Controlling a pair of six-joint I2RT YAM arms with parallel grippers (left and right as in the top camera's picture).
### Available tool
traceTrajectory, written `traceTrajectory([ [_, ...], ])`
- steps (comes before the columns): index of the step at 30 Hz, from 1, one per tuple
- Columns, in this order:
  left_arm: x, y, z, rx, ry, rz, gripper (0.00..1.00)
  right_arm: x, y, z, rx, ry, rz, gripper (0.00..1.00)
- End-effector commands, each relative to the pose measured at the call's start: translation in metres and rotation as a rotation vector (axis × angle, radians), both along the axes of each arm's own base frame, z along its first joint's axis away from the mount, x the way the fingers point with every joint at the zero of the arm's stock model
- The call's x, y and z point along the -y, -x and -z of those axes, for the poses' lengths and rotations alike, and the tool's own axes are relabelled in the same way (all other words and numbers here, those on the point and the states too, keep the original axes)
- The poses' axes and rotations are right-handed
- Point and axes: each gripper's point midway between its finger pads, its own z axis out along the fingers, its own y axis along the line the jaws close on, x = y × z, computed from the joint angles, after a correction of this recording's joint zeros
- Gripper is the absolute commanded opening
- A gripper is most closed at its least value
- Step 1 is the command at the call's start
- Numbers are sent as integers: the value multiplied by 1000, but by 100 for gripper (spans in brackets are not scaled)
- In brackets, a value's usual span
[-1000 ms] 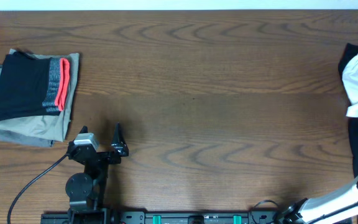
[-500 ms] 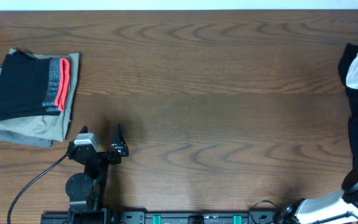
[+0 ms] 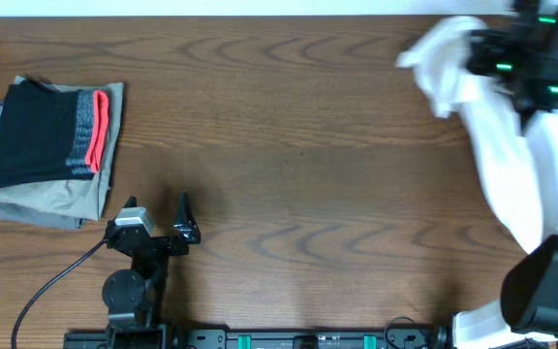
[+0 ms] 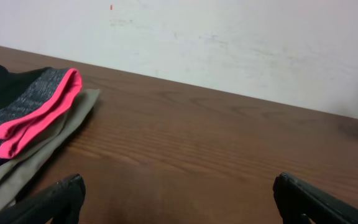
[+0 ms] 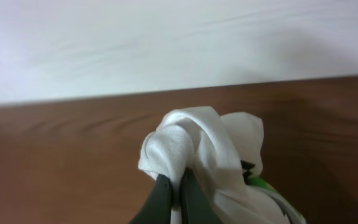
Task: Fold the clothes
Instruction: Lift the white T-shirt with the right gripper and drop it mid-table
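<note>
While pinching a bunched fold of the white T-shirt [image 5: 197,140] tight, the right gripper [image 5: 180,182] is holding it aloft, upper right of the overhead frame, probably to bring it mid-table for spreading. Left gripper [image 3: 158,211] is resting wide open, lower left, near the folded pile [image 3: 46,145].

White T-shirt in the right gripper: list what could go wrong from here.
1. The right gripper pinches only a bunched knot of the T-shirt, so it may slip out or land crumpled.
2. The rest of it trails toward the right edge of the table and could drag or snag.
</note>
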Motion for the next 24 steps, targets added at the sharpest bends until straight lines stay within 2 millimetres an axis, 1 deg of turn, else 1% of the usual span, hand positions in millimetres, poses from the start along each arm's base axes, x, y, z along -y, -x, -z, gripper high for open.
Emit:
traceTrajectory([
  [1,3,1,15,-47,-3,18,98,-79,4,7,-33,-56,-154,1],
  [2,3,1,15,-47,-3,18,98,-103,8,14,-57,-68,-193,1],
  [3,3,1,15,-47,-3,18,98,-129,12,26,-89,-78,-237,1],
  [4,3,1,15,-47,-3,18,98,-152,17,36,-118,-84,-274,1],
  [7,3,1,15,-47,-3,18,98,-209,35,70,-194,-80,-379,1],
  [8,3,1,15,-47,-3,18,98,-228,42,81,-216,-73,-415,3],
  [10,3,1,15,-47,-3,18,98,-259,55,98,-240,-60,-475,4],
  [12,3,1,15,-47,-3,18,98,-275,62,103,-236,-43,-497,4],
  [13,3,1,15,-47,-3,18,98,-278,62,103,-228,-30,-493,4],
  [15,3,1,15,-47,-3,18,98,-282,61,95,-193,0,-486,4],
  [18,3,1,15,-47,-3,18,98,-279,58,72,-149,9,-480,2],
  [20,3,1,15,-47,-3,18,98,-275,59,52,-128,0,-477,1],
  [22,3,1,15,-47,-3,18,98,-278,66,33,-114,-17,-500,1],
  [24,3,1,15,-47,-3,18,98,-283,78,19,-115,-31,-536,1],
])
